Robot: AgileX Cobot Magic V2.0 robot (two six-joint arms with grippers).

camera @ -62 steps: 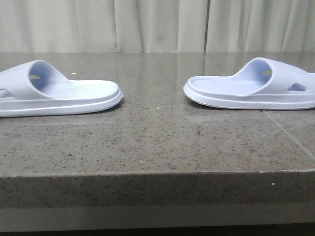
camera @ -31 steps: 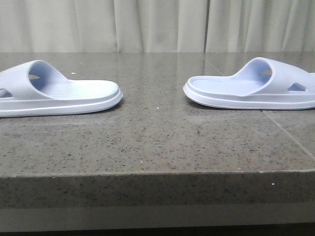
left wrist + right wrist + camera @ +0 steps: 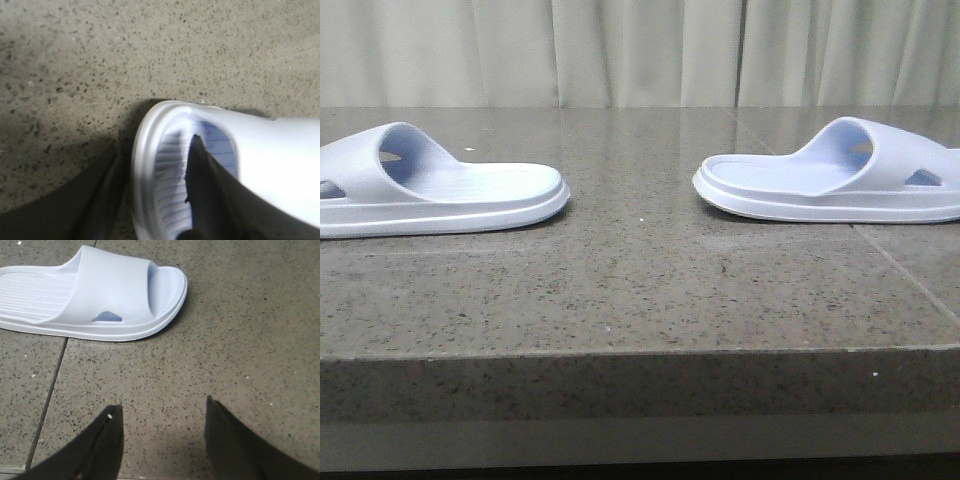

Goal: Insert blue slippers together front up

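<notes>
Now close your left gripper [image 3: 152, 200], jaws spread astride the left slipper [image 3: 440, 190] toe rim; your right gripper [image 3: 162, 440], open and empty, has its slipper [image 3: 95, 295] at eleven o'clock.

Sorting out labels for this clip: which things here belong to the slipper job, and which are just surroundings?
Job:
- left slipper, with the left end effector straddling its toe rim
- right slipper
- right end effector, open over bare stone

Surroundings:
- stone tabletop
- curtain
</notes>
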